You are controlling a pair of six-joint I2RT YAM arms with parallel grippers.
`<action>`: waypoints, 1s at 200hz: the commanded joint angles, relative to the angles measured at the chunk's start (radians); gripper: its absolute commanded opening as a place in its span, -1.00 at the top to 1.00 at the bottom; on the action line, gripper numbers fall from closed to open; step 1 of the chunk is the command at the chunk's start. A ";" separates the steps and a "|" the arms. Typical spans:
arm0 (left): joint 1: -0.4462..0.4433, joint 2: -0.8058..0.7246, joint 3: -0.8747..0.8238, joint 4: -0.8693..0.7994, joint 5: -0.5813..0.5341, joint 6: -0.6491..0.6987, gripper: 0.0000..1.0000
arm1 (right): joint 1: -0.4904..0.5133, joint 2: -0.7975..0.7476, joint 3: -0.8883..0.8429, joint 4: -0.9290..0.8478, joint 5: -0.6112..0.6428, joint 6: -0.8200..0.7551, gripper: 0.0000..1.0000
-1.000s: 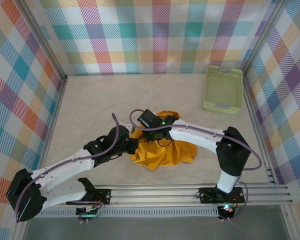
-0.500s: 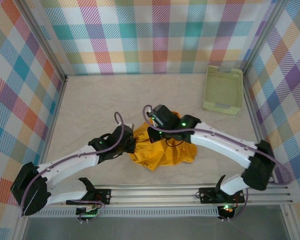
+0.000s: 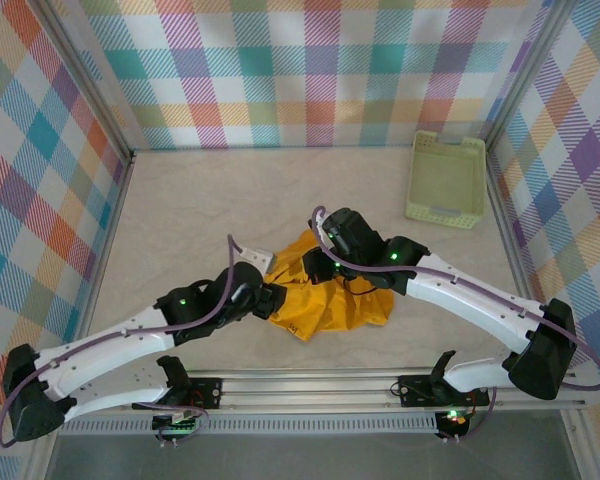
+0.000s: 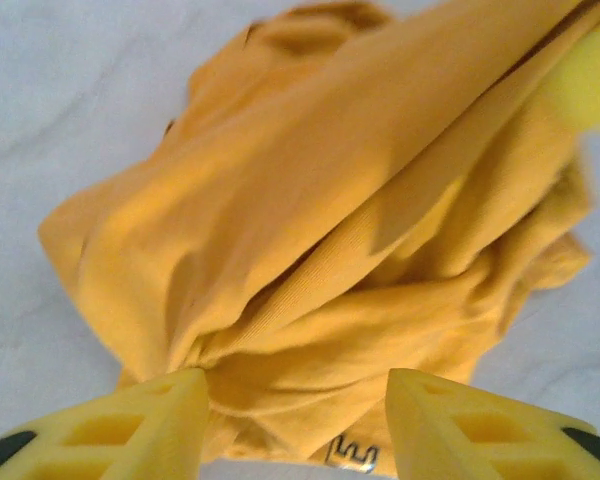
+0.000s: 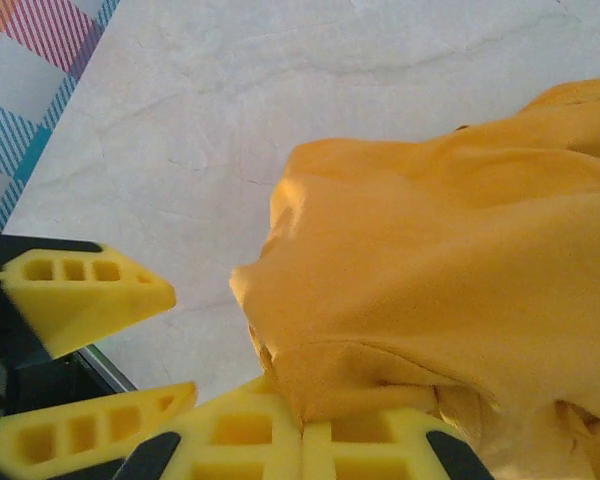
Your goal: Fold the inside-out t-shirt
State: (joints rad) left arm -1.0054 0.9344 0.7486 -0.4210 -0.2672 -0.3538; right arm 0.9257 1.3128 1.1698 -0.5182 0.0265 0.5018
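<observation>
The inside-out t-shirt (image 3: 332,310) is a crumpled mustard-yellow heap at the table's near middle. My right gripper (image 3: 320,272) hovers over its far left part, shut on a fold of the cloth (image 5: 460,260), which hangs down from the jaws (image 5: 302,440). My left gripper (image 3: 276,300) is at the shirt's left edge, open. Its yellow fingers (image 4: 130,425) stand apart with bunched cloth (image 4: 310,200) lying between and beyond them. A scrap of dark lettering (image 4: 348,455) peeks from under the heap. In the right wrist view, the left gripper's fingers (image 5: 80,290) sit just left of the shirt.
A pale green plastic basket (image 3: 446,180) stands at the back right by the wall. Plaid walls close in the pale marbled table (image 3: 200,210) on three sides. The arms' mounting rail (image 3: 330,385) runs along the near edge.
My left gripper has opened and let go of the cloth. My right gripper has shut on a fold and moved up, pulling the shirt's top with it.
</observation>
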 commanded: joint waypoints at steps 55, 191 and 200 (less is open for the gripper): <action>-0.053 0.121 0.009 0.261 0.065 -0.033 0.29 | 0.025 0.018 0.042 0.072 -0.102 0.021 1.00; -0.038 0.160 0.069 0.187 -0.002 -0.072 1.00 | 0.006 0.041 0.027 -0.025 0.139 -0.015 1.00; -0.038 0.146 0.073 0.177 -0.001 -0.072 1.00 | 0.000 0.053 0.023 -0.019 0.146 -0.020 1.00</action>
State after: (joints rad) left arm -1.0451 1.1236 0.7765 -0.1947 -0.2779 -0.4263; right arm 0.9466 1.3357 1.1728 -0.5102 0.0776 0.5087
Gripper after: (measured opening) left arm 0.064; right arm 0.065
